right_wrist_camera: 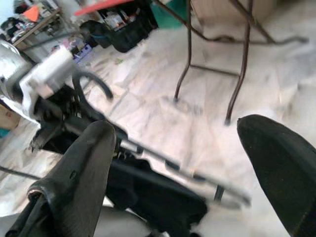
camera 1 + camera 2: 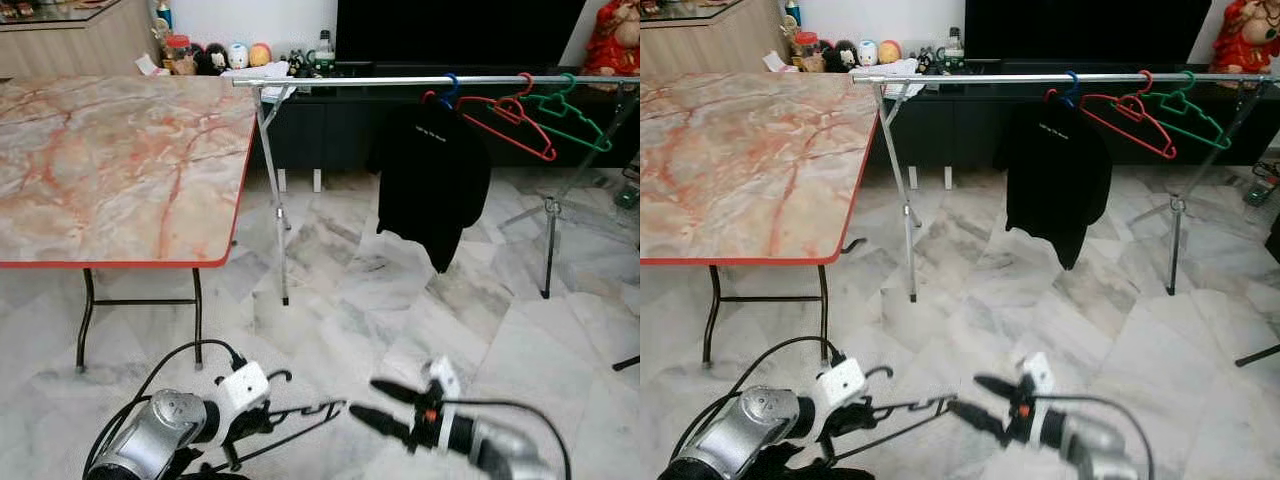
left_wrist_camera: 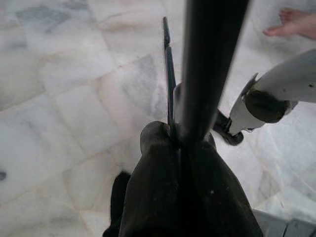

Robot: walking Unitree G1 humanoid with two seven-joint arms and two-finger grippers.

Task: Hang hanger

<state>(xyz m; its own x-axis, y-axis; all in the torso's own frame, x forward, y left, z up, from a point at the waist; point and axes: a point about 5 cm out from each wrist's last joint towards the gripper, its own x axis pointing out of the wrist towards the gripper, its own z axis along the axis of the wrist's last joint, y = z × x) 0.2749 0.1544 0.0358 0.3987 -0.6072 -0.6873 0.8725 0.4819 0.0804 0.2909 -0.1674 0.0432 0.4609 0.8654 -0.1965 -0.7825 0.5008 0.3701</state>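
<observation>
Gripping a black hanger (image 2: 290, 425), the left tool (image 2: 240, 440) faces the spread-fingered right tool (image 2: 375, 405) just beside it.

Black garment (image 2: 432, 175): is carrying one short line of small pale print across the chest; the letters are showing too small and blurred to be read.
Jars and bottles (image 2: 180, 52) behind the table: are showing coloured labels; no wording is coming through.
Left gripper's white wrist housing (image 2: 243, 386): is showing no readable marking.
Right gripper's white wrist housing (image 2: 444, 378): is showing no readable marking.
Readable text, brands, numbers, signs: none are resolving in any view.
</observation>
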